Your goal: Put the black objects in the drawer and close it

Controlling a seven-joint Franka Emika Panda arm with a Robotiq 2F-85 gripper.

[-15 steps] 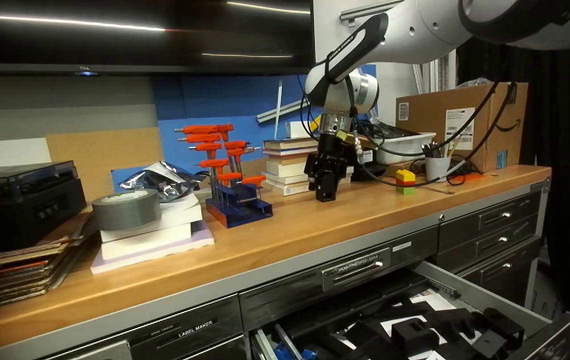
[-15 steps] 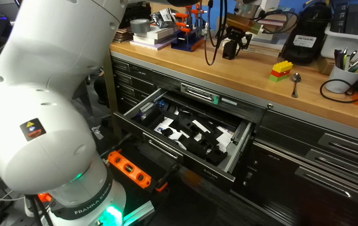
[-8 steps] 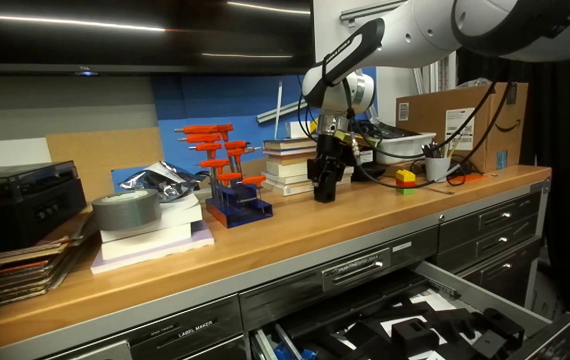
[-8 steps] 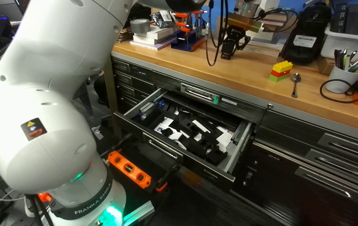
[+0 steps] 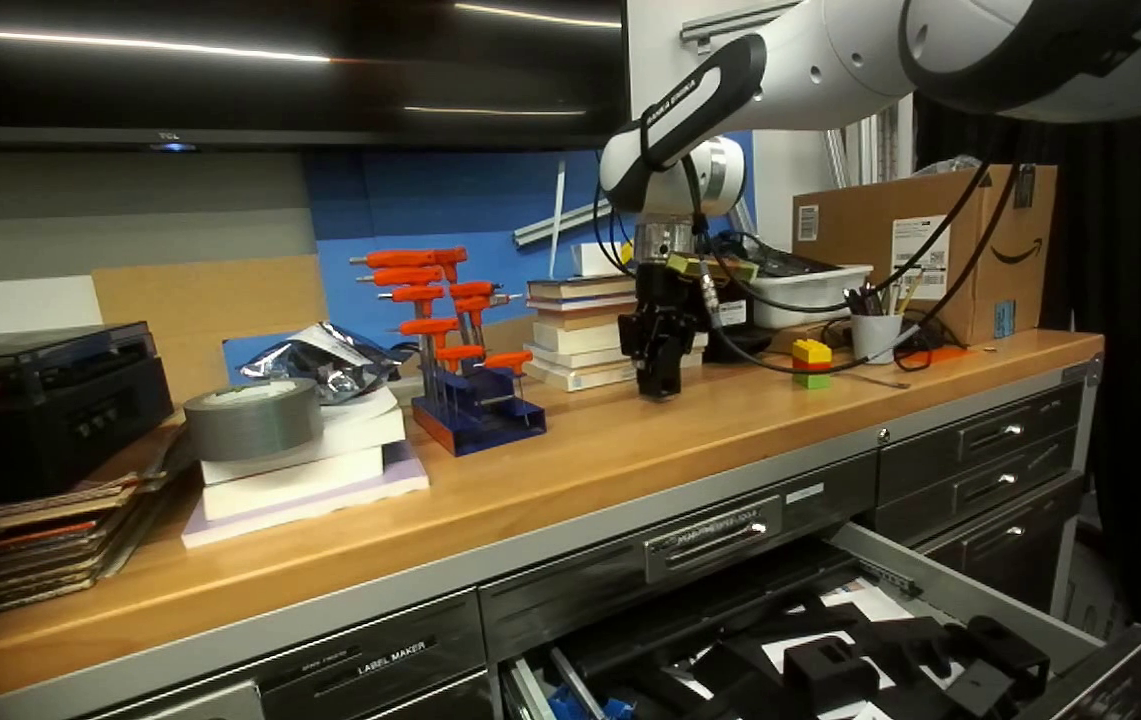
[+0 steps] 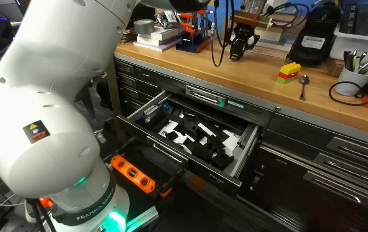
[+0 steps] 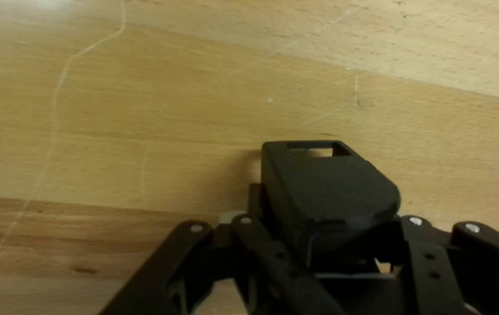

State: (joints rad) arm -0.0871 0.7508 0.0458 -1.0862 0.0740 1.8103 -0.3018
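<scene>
While gripping a chunky black object (image 7: 334,188) with the jaws part-way closed, reaches over the counter (image 5: 590,430), above and back from the open drawer (image 6: 200,169). Can see in the wrist view a rectangular slot at one end of that object; cannot see the lower part, sunk between dark fingers (image 7: 424,247), nor the rear of the jaws, cut off by the bottom edge. In both exterior views, can barely part object from jaws, black against black, and cannot tell contact with the counter from a slim gap. Inside the drawer, can make out many black pieces (image 5: 830,675) among white sheets (image 6: 232,142), overlapping too heavily to count. In an exterior view, loses part of the drawer front and of something blue (image 5: 615,708) to the bottom edge. Cannot read the small lettering beside the drawer's handle (image 6: 167,153). On the counter beyond the drawer, finds a stack of books (image 5: 575,335) partly covered by the jaws, and a black device (image 6: 313,42) bearing a label with print too small to read. Gets only part of the white arm (image 6: 54,83) in both exterior views.
</scene>
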